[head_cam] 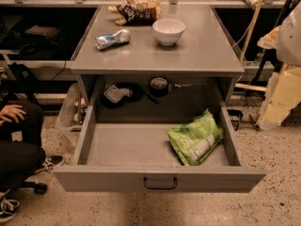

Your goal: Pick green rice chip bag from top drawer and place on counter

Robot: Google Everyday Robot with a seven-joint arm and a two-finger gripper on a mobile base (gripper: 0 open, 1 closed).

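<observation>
dim indoor scene, soft light from overhead
the flat grey metal surface [202,51] carries a pale sheen around the round white bowl [168,30], and the recess beneath it sinks into deep shadow. the wide grey metal top drawer [131,145] is lit at the front and shadowed at the back inside. the pale end effector [282,95] at the right edge looks soft and washed out.

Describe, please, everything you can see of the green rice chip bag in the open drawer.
The green rice chip bag is a crinkly, shiny light-green packet, like foil or plastic, and looks sealed and puffed. A white label patch lies on its upper face. The bag lies flat and diagonal on the floor of the pulled-out top drawer, in the right front part, one end toward the front panel. It sits close to the right wall; whether they touch, I cannot tell. The gripper is open at the right edge of the view, so nothing holds the bag.
</observation>
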